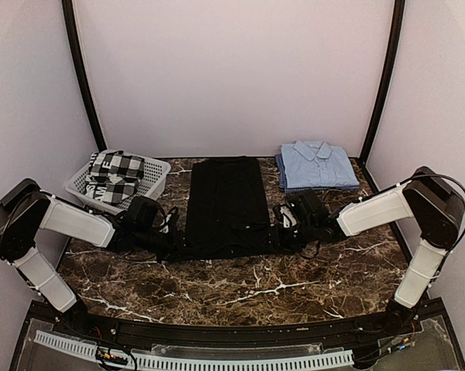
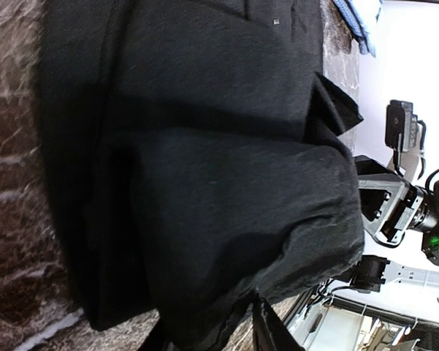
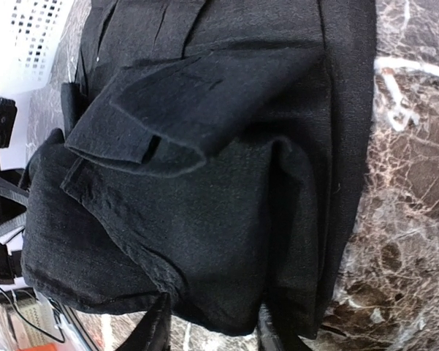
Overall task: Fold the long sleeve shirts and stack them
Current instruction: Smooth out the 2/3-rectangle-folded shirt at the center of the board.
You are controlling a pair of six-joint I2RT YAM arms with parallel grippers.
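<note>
Top external view: the plain black cloth shirt [image 1: 224,202] lies lengthwise along the middle of my dark marble table [image 1: 255,287]. My left gripper [image 1: 170,243] and right gripper [image 1: 283,232] each close on its bunched near hem. The folded light blue collared shirt [image 1: 317,165] rests at the far right corner.

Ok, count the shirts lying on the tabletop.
3: the black shirt lies lengthwise mid-table, the folded light blue shirt on a folded blue checked one at the far right corner. Checked cloth in the basket may hide more.
</note>
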